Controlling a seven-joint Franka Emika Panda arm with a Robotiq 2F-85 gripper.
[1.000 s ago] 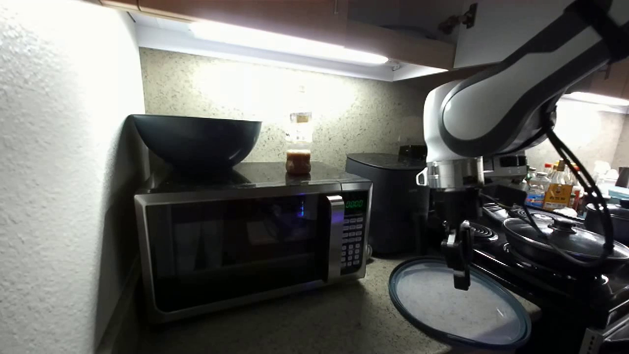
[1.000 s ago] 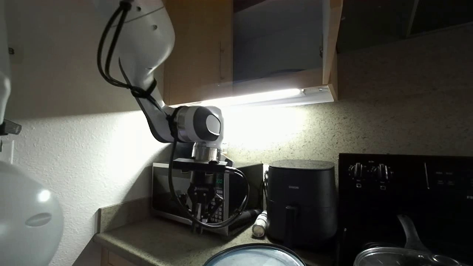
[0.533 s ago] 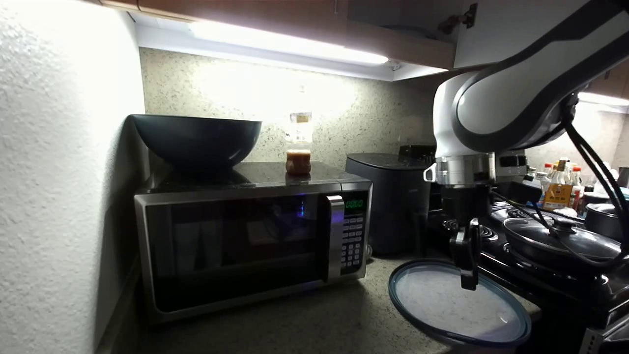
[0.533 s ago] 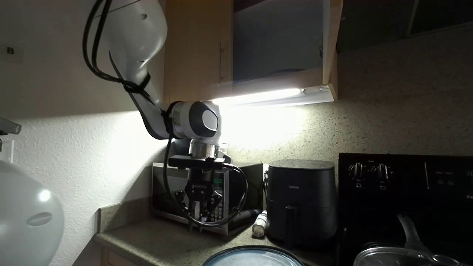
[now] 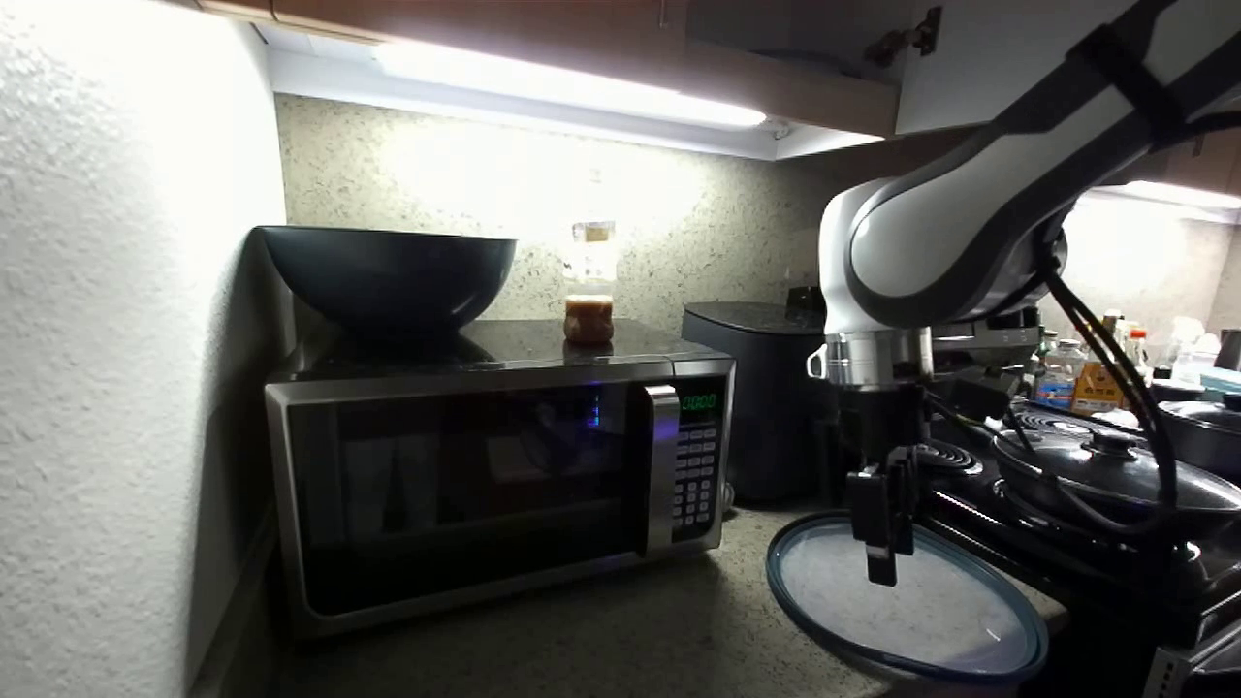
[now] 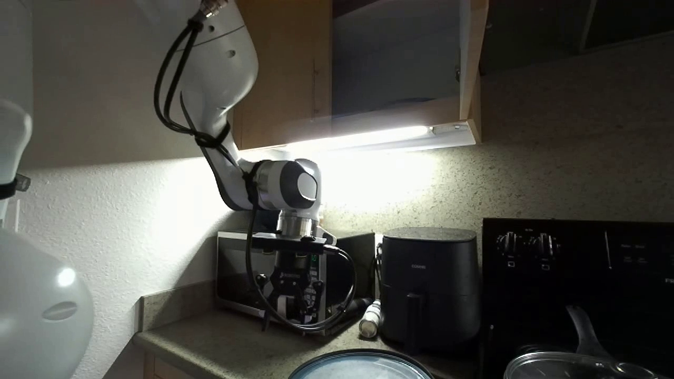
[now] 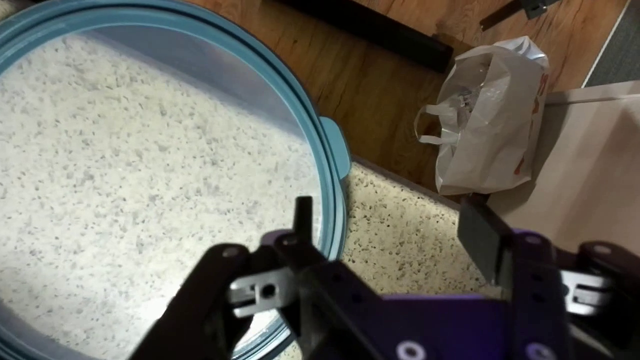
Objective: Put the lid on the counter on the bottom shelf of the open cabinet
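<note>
So my fingers [image 7: 480,237] are spread wide apart right now, and I've got hold of nothing. In the wrist view the lid [image 7: 150,175] has its blue rim running through the gap: one fingertip shows against the clear middle, the other out past the edge. Can't tell how high above it I am, tbh. The lid lies flat on the speckled counter [image 7: 407,235], part of it poking past the counter's edge. Beyond that there's a white plastic bag [image 7: 492,120] on the wooden floor [image 7: 370,90]. Farther out, in an exterior view, the microwave [image 5: 465,485] has a big dark bowl [image 5: 388,281] and a bottle [image 5: 589,312] of reddish-brown stuff on top. A black air fryer [image 6: 429,289] stands near the microwave, and overhead is the open cabinet [image 6: 395,58], door [image 6: 474,58] swung out, with a dark shape [image 6: 413,100] low inside, too dim for me to name.
</note>
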